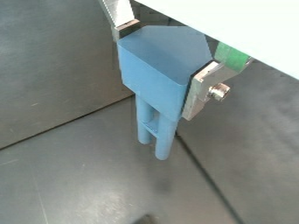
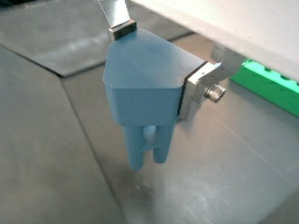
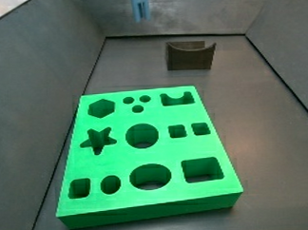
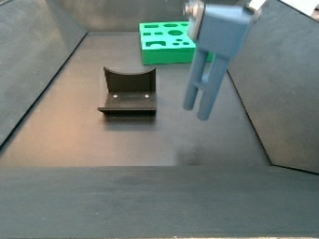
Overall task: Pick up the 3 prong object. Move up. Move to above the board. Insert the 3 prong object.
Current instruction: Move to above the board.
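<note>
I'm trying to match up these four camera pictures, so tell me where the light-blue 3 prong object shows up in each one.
Wrist views: the 3 prong object fills the centre of both, head clamped in the gripper, prongs down.
Side view: only its prongs show at the top edge.
Side view: large, upper right, lifted off the floor.
Shared landmark: the green board.

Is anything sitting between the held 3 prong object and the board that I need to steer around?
Nothing visible blocks the way. The gripper holds the 3 prong object in the air, prongs down. The brown U-shaped block stands on the floor off to one side of it.
</note>
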